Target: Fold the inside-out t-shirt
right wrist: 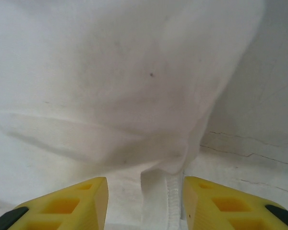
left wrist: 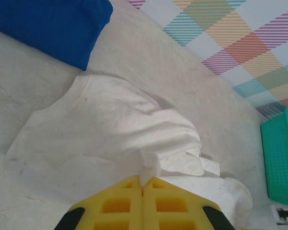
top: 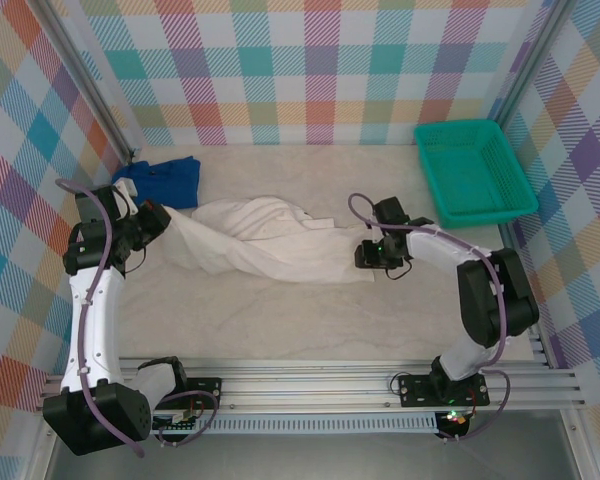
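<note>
The left gripper (left wrist: 143,184) is clamped on the inside-out t-shirt (left wrist: 110,124). Its left wrist camera shows the two yellow fingers pressed together with a small pinch of white fabric pushed up between their tips. From above this grip is too small to make out, and the left gripper (top: 155,218) simply sits at the shirt's end farthest from the green basket (top: 475,128).

The right gripper (right wrist: 145,184) stands with its fingers apart. In its wrist camera a stitched hem lies in the gap between them, and neither yellow finger touches it. The top view places the right gripper (top: 365,252) at the shirt's end nearest the basket, low over the table (top: 310,320).

The left arm rises from its base and leans forward, with its wrist turned toward the basket side. The right arm folds at a black elbow in front of the basket, and its forearm reaches away from the basket to the cloth.

The t-shirt (top: 270,240) lies bunched and twisted in a long band across the middle of the table, well apart from the basket. A blue cloth (top: 165,180) lies by the back wall at the side opposite the basket, just beyond the shirt's far end. The left wrist camera shows it as a flat blue patch (left wrist: 53,28) that is not touching the shirt.
</note>
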{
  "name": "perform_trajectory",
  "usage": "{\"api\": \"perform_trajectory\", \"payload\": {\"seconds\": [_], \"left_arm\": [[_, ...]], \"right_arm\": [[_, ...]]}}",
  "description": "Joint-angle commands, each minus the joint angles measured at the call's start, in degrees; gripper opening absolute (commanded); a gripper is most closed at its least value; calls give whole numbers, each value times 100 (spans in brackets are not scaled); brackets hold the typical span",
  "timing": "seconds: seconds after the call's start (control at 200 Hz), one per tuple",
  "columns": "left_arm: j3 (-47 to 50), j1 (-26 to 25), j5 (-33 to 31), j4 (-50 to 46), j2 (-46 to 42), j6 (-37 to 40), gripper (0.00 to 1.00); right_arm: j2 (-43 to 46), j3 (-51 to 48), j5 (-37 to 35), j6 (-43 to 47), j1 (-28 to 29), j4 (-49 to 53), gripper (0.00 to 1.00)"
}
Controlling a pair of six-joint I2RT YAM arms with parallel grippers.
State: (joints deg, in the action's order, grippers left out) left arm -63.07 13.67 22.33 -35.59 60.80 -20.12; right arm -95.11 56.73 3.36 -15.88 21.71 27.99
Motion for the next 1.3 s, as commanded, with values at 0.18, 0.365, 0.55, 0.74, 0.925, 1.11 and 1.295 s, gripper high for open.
{"api": "perform_trajectory", "payload": {"seconds": [0.18, 0.365, 0.55, 0.74, 0.925, 1.11, 1.295], "left_arm": [[31, 82, 144, 167, -45, -43, 0], [29, 79, 167, 180, -11, -43, 0], [23, 80, 138, 167, -11, -5, 0], [17, 80, 114, 167, -7, -5, 0], [23, 81, 119, 168, -7, -7, 0], [31, 79, 114, 173, -28, -1, 0], [40, 82, 79, 176, -41, -18, 0]], "right_arm": [[-588, 440, -1097, 105, 237, 414, 42], [-556, 525, -1281, 201, 232, 308, 36], [-641, 603, -1236, 226, 225, 225, 21], [-604, 568, -1099, 146, 219, 163, 11], [-554, 437, -983, 44, 220, 188, 24], [-504, 264, -943, -34, 219, 133, 21], [-391, 242, -1067, 0, 202, 80, 6]]}}
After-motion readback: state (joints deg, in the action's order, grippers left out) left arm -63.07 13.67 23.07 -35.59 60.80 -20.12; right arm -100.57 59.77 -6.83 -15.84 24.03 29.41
